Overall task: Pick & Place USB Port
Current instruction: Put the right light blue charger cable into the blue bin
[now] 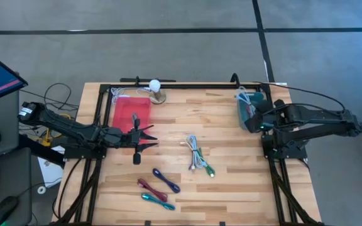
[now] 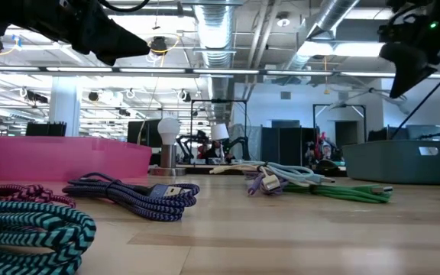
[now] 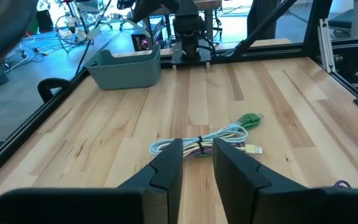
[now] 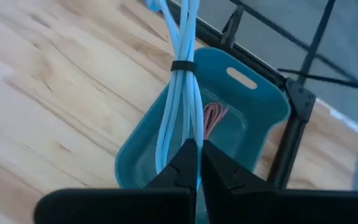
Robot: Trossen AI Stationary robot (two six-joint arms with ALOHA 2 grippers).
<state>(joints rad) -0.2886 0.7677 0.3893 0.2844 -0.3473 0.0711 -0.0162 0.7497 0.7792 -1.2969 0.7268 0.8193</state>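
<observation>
My right tool (image 4: 199,163) pinches the light-blue cable (image 4: 180,87) above the teal bin (image 4: 263,106); my left tool (image 3: 197,163) hangs slightly parted, empty.

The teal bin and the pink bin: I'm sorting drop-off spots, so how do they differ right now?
The teal bin sits at the table's right edge under the right tool; the pink bin sits at the left, beside the left tool. The teal bin holds a reddish cable, with a light blue cable gripped above it; no contents show in the pink bin. Both are open-topped on the wooden table.
</observation>
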